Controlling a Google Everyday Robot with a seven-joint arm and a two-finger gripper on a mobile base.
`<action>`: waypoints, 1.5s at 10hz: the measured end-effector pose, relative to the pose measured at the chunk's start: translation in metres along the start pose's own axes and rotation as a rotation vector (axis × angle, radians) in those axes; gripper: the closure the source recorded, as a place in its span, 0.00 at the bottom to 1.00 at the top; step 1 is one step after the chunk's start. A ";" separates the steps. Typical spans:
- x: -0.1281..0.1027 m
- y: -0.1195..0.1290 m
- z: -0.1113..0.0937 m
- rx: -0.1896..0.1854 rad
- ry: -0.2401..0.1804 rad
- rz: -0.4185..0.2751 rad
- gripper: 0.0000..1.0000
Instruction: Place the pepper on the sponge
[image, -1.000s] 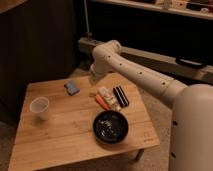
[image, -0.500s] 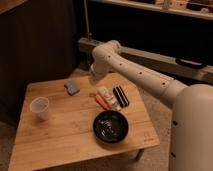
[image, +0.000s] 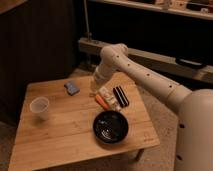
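Arm has shifted: tool (image: 94, 91) between sponge (image: 72, 88) and pepper (image: 101, 103), grip state untellable

Off-white gripper (image: 94, 90) hangs well above the tan, plank-striped table (image: 60, 142) between blue-grey sponge (image: 72, 88) and orange-red pepper (image: 101, 102); white arm (image: 145, 75) with dark dots, whitish oblong item (image: 108, 96), black ridged block (image: 120, 96), black bowl (image: 96, 128), translucent cup (image: 39, 107).
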 end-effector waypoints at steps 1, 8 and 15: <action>-0.008 -0.011 0.003 -0.006 -0.018 0.002 0.66; -0.030 -0.006 0.063 -0.120 -0.117 0.071 0.66; -0.040 0.033 0.085 -0.224 -0.060 0.082 0.66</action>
